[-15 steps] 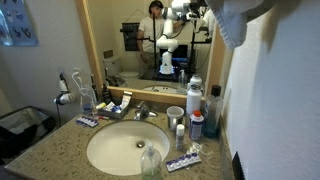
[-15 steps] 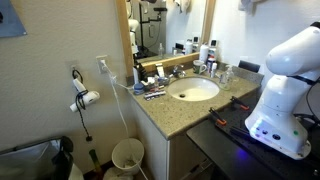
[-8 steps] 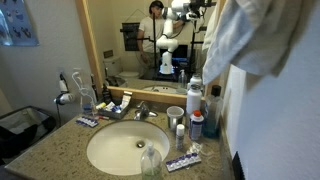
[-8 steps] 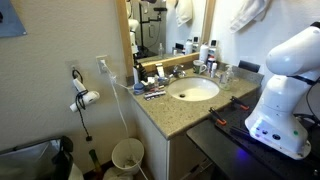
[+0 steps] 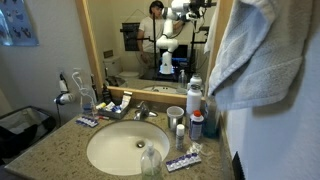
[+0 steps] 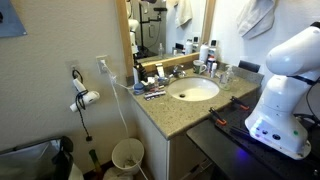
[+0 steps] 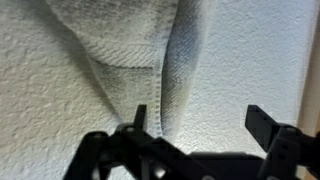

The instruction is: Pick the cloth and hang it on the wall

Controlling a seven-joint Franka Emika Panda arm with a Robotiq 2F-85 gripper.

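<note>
Cloth (image 5: 255, 55) is hanging against the wall (image 7: 40, 110), near its top edge beside the mirror (image 5: 130, 30). The gripper (image 7: 200, 130) is holding its fingers apart, clamping nothing. With one finger sitting right by a fold, backing straight off the wall is looking wisest, to avoid snagging.

Well below my gripper (image 7: 197, 118) lies the sink (image 5: 110, 150) in a speckled counter (image 6: 172, 115), bottles (image 5: 195, 97) nearest beneath it; farther off, a waste bin (image 6: 127, 148) and what may be a hair dryer (image 6: 85, 98).

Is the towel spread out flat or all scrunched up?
Scrunched: the towel hangs in folds against the wall; what holds it is hidden.
</note>
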